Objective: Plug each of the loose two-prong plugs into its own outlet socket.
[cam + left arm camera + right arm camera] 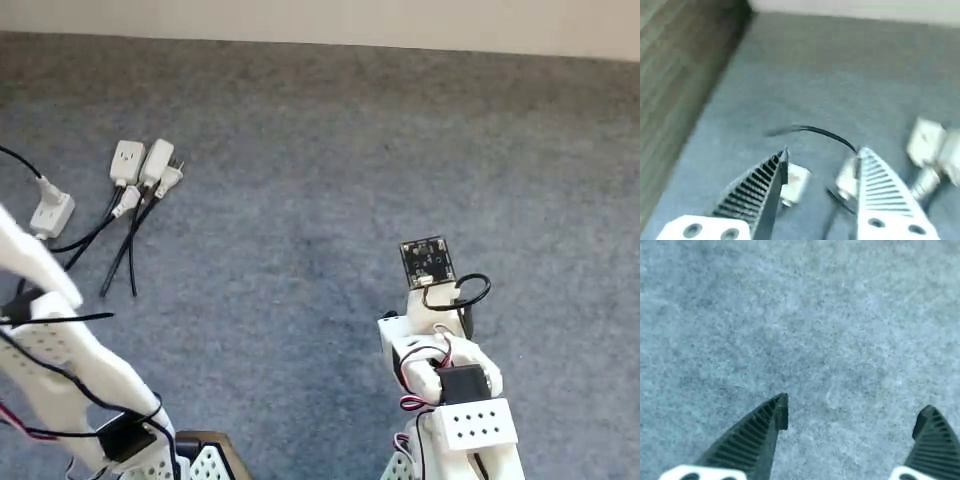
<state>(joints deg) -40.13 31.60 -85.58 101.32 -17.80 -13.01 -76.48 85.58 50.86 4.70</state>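
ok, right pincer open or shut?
Open. The right pincer has its fingers wide apart, with bare grey carpet between them.

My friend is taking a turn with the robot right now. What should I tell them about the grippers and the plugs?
Left gripper: open, holding nothing, above a white block and a black cord near the left edge of the grey mat.
Right gripper: open, holding nothing, over bare mat, away from the plugs.
Things: an empty socket lies beside a loose plug, prongs showing, at the far left.
Done: one plug is in its socket, at the far left.
Left: push the loose plug into a socket.
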